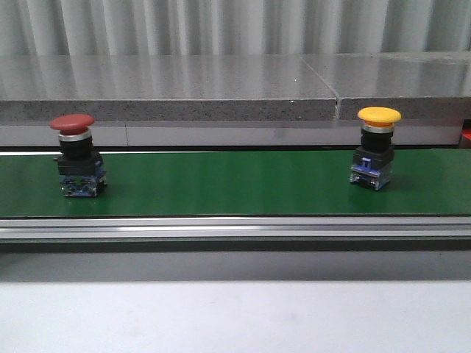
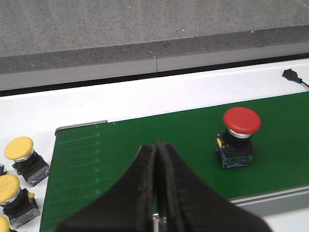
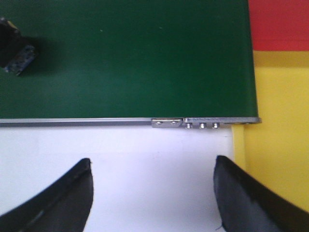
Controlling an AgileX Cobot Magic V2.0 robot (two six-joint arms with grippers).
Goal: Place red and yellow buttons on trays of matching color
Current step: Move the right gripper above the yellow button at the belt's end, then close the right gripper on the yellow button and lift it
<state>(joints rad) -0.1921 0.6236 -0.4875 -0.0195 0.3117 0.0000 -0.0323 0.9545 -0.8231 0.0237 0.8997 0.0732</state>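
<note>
On the green belt (image 1: 221, 184), red button (image 1: 75, 153) and yellow button (image 1: 375, 145) well apart

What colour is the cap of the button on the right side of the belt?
Yellow cap, clearest in the front view.

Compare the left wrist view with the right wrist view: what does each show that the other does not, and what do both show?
Only the left wrist view shows the red button upright on the belt, spare yellow buttons on the white surface off the belt's end, and the left gripper with fingers together. Only the right wrist view shows the red tray and yellow tray beside the belt's end, and the right gripper spread wide. Both show the green belt and the white surface beside it.
</note>
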